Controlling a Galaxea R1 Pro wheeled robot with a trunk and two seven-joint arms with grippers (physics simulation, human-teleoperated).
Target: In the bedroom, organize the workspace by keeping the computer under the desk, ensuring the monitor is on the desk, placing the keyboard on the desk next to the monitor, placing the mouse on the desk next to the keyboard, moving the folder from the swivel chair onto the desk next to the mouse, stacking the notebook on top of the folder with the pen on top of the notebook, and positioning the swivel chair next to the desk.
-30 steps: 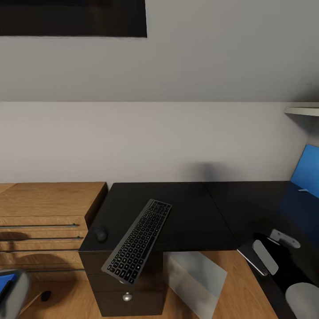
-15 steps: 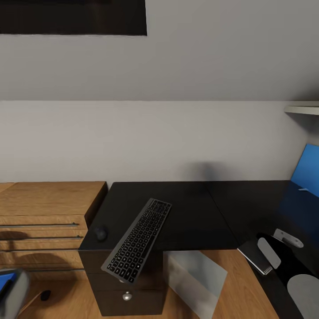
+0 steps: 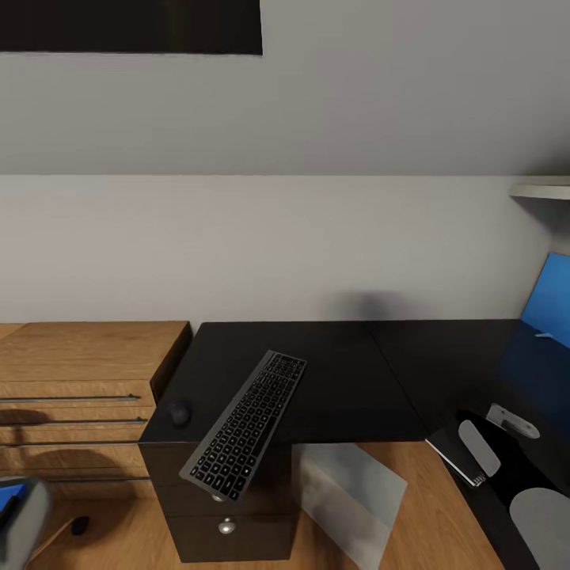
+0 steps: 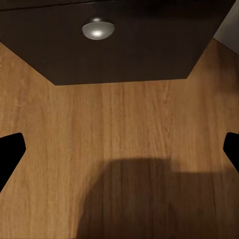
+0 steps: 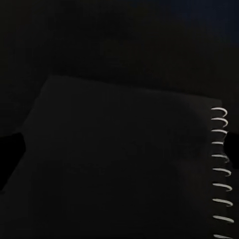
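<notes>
The right gripper [image 3: 480, 447] hovers directly above the thin grey spiral-bound notebook [image 3: 453, 453] on the glossy black desk [image 3: 348, 372], jaws apparently spread, spiral edge running lengthwise alongside

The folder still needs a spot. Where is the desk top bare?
Bare: the desk top between the keyboard and the blue panel. Crowded: the left edge, where the mouse sits beside the overhanging keyboard.
</notes>
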